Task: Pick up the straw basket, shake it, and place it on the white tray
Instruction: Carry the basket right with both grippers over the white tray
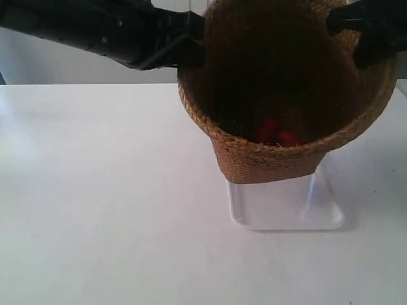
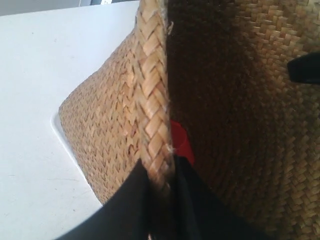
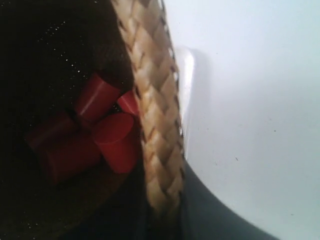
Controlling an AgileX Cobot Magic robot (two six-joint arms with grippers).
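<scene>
Gripping basket (image 1: 273, 159) at rim (image 2: 152, 100): coarse brown straw weave, thick braided edge, round mouth, tapered body, upper right of exterior frame. Inside: smooth red cylinders (image 3: 107, 132). Glossy white tray (image 1: 286, 213), rounded corners, directly below basket base; contact not discernible. Jaws of left gripper (image 2: 161, 175) clenched on rim, one finger inside, one outside. Jaws of right gripper (image 3: 165, 205) pinching rim likewise. Matte white table (image 1: 95, 190).
</scene>
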